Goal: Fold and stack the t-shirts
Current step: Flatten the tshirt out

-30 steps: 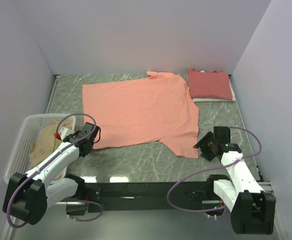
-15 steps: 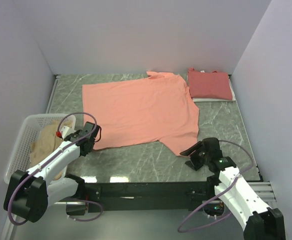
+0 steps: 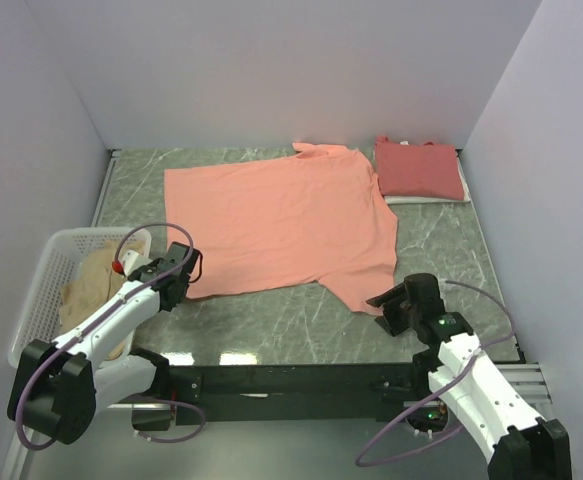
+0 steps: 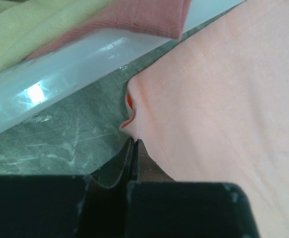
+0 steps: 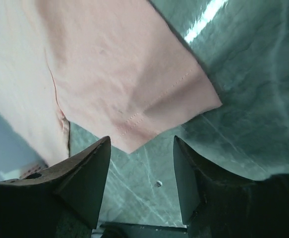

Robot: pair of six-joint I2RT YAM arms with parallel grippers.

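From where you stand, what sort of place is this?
Probably a robot test cell rather than a laundry: plain white walls box in a marble-look table, where an orange t-shirt lies spread flat, a folded red shirt sits at the far right, and a white basket holds more clothes.

Marble table (image 3: 271, 318), spread orange t-shirt (image 3: 281, 220), folded stack (image 3: 418, 170)

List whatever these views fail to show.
1. What the basket holds: in the top view the left arm covers part; the left wrist view crops the beige garment at its edge.
2. The white layer under the folded red t-shirt: top view, only a sliver shows.
3. Whether the shut left claw pinches the orange t-shirt hem: left wrist view, its fingers hide the contact.
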